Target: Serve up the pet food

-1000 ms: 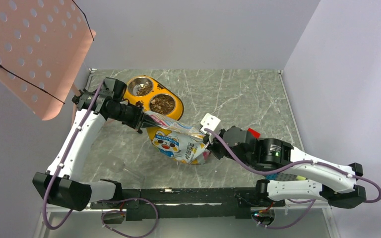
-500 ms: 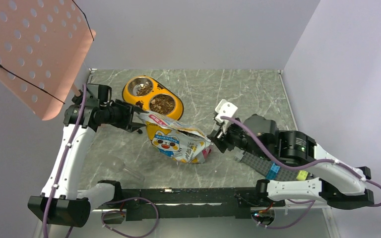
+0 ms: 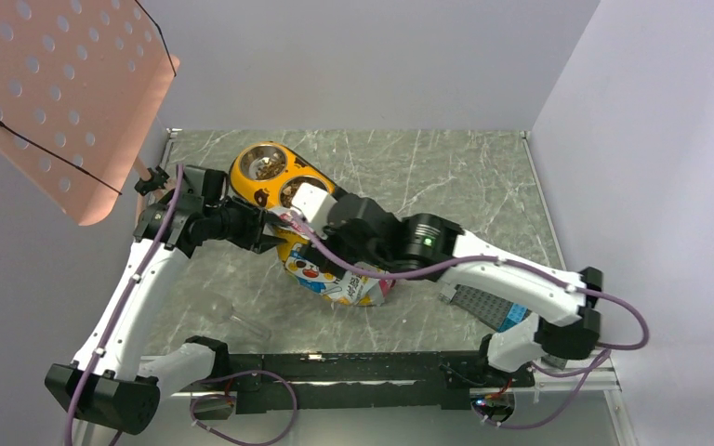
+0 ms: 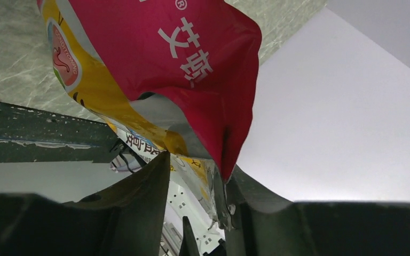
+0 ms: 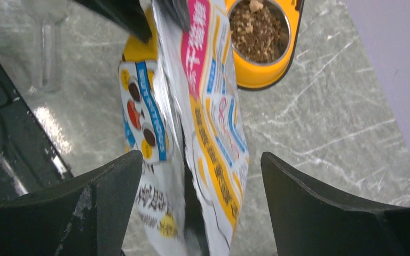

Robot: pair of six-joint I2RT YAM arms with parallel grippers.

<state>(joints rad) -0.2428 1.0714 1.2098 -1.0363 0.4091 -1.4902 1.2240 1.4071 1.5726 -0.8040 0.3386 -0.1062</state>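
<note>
Glossy bag [image 3: 314, 271] lies mid-table, with kibble [image 5: 259, 29] in the yellow bowl [image 3: 240, 177] at its 11 o'clock. Since the earlier frame I see my right gripper [image 5: 202, 160] swung in from 3 o'clock, jaws released wide. My left gripper [image 4: 197, 170] is now parted around the bag's edge.

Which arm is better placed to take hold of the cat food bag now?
Probably the left: a pink corner of the bag sits between the open fingers of the left tool. The right tool is wide open over the bag's middle, but its closeness is unclear.
</note>
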